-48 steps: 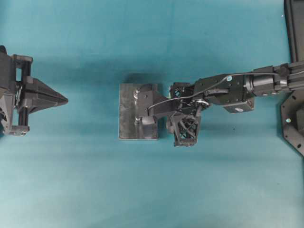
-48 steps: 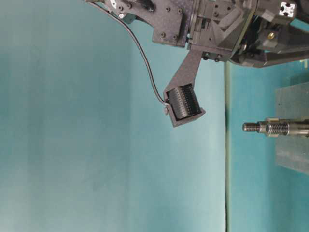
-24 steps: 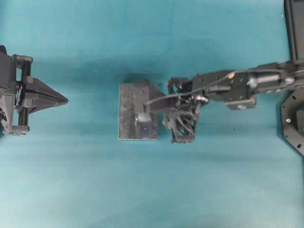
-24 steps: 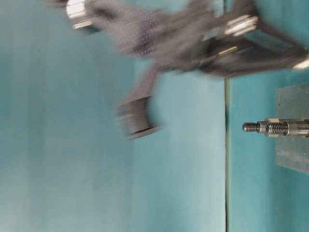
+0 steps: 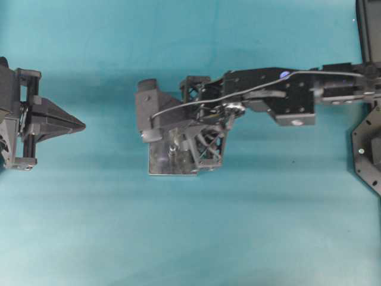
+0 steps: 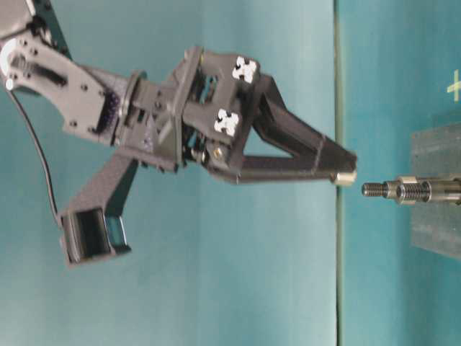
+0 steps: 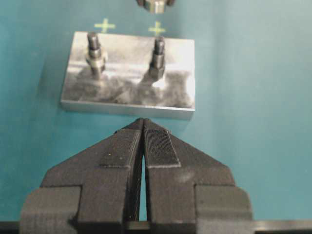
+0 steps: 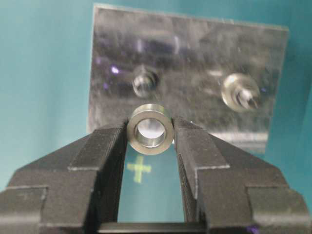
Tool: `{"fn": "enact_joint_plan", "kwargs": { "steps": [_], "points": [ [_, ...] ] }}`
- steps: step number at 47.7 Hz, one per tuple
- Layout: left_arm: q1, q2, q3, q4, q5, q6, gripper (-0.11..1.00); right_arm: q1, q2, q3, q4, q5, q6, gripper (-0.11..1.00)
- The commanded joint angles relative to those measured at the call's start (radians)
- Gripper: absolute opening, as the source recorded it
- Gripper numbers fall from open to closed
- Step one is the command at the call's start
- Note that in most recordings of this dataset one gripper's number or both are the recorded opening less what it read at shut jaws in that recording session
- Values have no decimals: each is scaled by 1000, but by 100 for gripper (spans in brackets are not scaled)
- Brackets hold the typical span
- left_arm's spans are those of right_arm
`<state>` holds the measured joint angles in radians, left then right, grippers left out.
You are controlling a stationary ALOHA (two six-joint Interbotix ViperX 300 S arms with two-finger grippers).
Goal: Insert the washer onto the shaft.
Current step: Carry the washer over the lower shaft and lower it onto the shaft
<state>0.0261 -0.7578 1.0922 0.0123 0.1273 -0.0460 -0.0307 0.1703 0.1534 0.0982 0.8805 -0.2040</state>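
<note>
My right gripper (image 8: pixel 150 130) is shut on a silver ring-shaped washer (image 8: pixel 150 127), held edge-on between its fingertips. It hangs over the grey metal plate (image 8: pixel 190 48), which carries two threaded shafts. The washer sits just short of the bare shaft (image 8: pixel 145 82); the other shaft (image 8: pixel 240 92) has a wider ring on it. In the table-level view the washer (image 6: pixel 344 176) is close to the shaft tip (image 6: pixel 372 189), slightly off its axis and not touching. My left gripper (image 5: pixel 82 126) is shut and empty at the far left; in its own view (image 7: pixel 143 123) it faces the plate (image 7: pixel 129 100).
Yellow-green cross marks lie on the teal mat beside the plate (image 8: pixel 139 168). The right arm's body and cable span the plate from the right (image 5: pixel 280 101). A dark base stands at the right edge (image 5: pixel 369 155).
My right gripper has swung left over the plate and risen, bringing the washer close to the shaft tip. The left gripper has not moved.
</note>
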Motion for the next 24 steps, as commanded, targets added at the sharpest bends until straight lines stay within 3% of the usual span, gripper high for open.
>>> {"fn": "enact_joint_plan", "kwargs": {
  "steps": [1, 24],
  "points": [
    [0, 0, -26, 3, -6, -3, 0, 12, -8, -32, -2, -2, 3, 33],
    [0, -3, -23, 3, -6, -3, 0, 18, 61, -64, -8, -17, -12, 33]
  ]
}}
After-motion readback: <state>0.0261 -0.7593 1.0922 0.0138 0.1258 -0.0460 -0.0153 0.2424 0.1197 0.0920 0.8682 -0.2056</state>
